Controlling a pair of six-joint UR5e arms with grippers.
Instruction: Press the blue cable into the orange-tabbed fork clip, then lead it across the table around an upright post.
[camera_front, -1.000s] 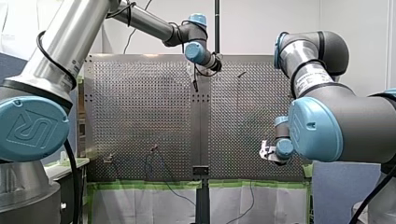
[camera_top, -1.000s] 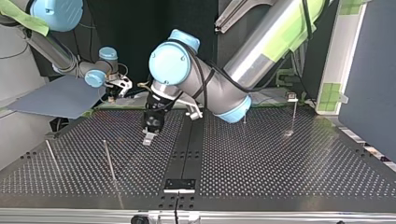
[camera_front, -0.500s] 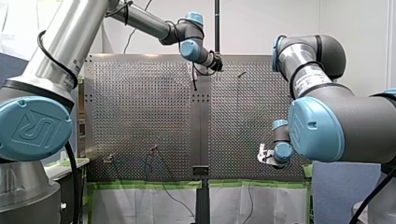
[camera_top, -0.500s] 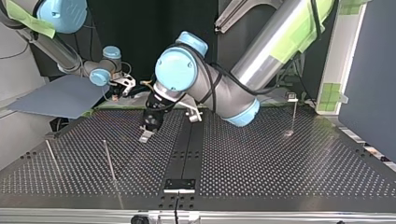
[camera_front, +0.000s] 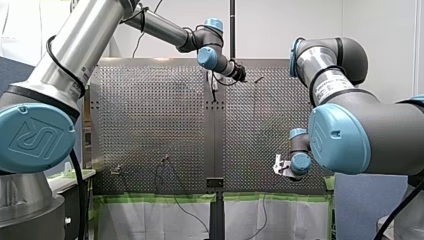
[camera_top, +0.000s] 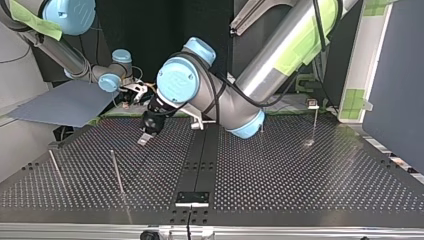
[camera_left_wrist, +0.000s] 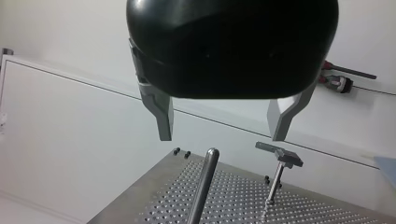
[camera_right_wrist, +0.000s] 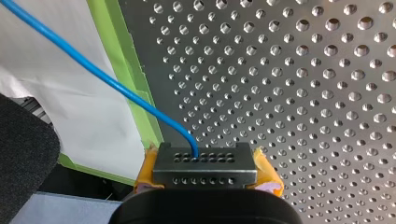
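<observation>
The blue cable (camera_right_wrist: 107, 79) crosses the green tape (camera_right_wrist: 122, 70) at the table (camera_right_wrist: 303, 93) edge and ends in my right gripper (camera_right_wrist: 204, 161), which is clamped on it. My left gripper (camera_left_wrist: 220, 137) hangs with its fingers apart, an upright post (camera_left_wrist: 205, 182) just ahead.

The cable (camera_right_wrist: 116, 88) is plain bright blue; the table (camera_right_wrist: 303, 93) is silvery grey, dotted with an even grid of holes — its edge banded by green tape (camera_right_wrist: 123, 70); my right gripper (camera_right_wrist: 205, 161) has orange-yellow pads (camera_right_wrist: 265, 170); my left gripper (camera_left_wrist: 222, 137) is glossy black with grey metal fingers (camera_left_wrist: 161, 116); the joint caps (camera_top: 175, 80) are light blue.
</observation>
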